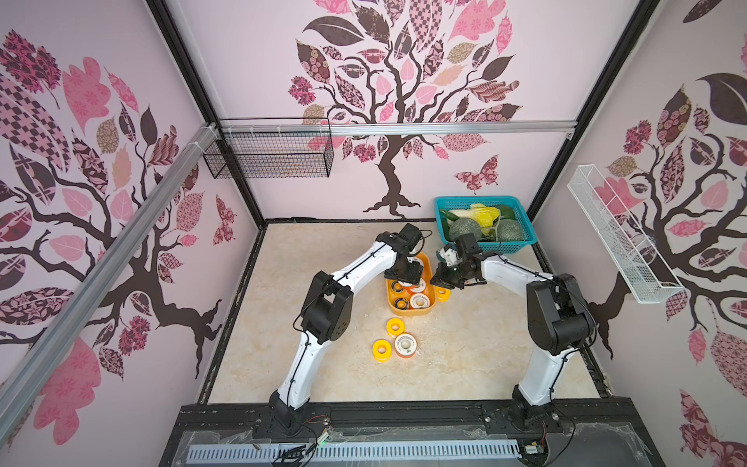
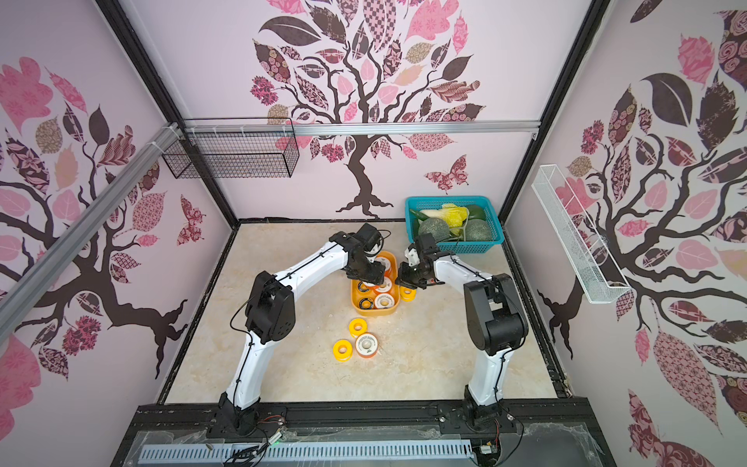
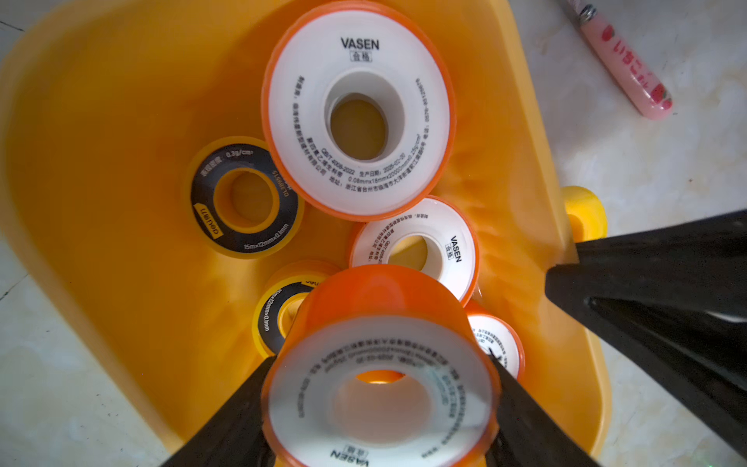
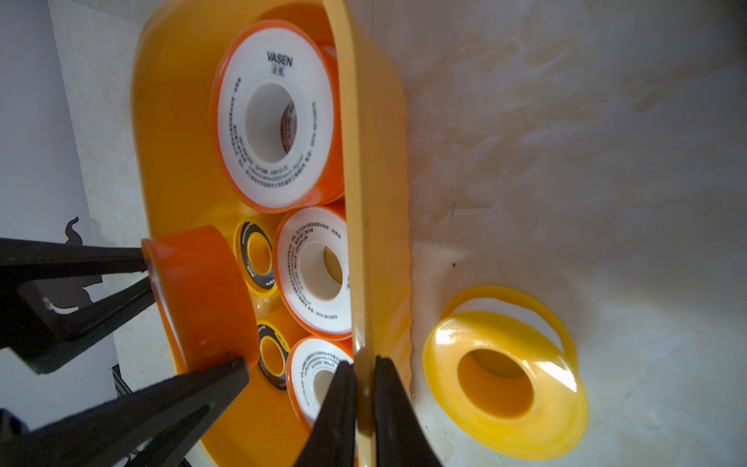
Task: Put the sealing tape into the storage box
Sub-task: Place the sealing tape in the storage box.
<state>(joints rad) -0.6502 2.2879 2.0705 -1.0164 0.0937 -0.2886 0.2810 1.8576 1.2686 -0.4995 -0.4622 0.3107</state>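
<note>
The yellow-orange storage box (image 1: pixel 408 310) (image 2: pixel 374 312) sits mid-table and holds several sealing tape spools, white-faced (image 3: pixel 357 109) and black-ringed (image 3: pixel 246 196). My left gripper (image 1: pixel 406 279) (image 3: pixel 382 364) hangs over the box, shut on an orange-rimmed white spool (image 3: pixel 380 404) (image 4: pixel 202 295) held face up. My right gripper (image 1: pixel 438 279) (image 4: pixel 364 362) is shut on the box's right wall (image 4: pixel 359 202). A yellow spool (image 4: pixel 505 384) (image 1: pixel 443 293) lies just outside that wall. Two yellow spools (image 1: pixel 395 326) (image 1: pixel 382 350) and a white one (image 1: pixel 406 344) lie on the table in front of the box.
A teal basket (image 1: pixel 485 224) of vegetables stands at the back right, close behind my right arm. A pink spoon handle (image 3: pixel 626 64) lies beside the box. A black wire basket (image 1: pixel 269 155) hangs on the back wall and a white mesh one (image 1: pixel 618 238) on the right wall.
</note>
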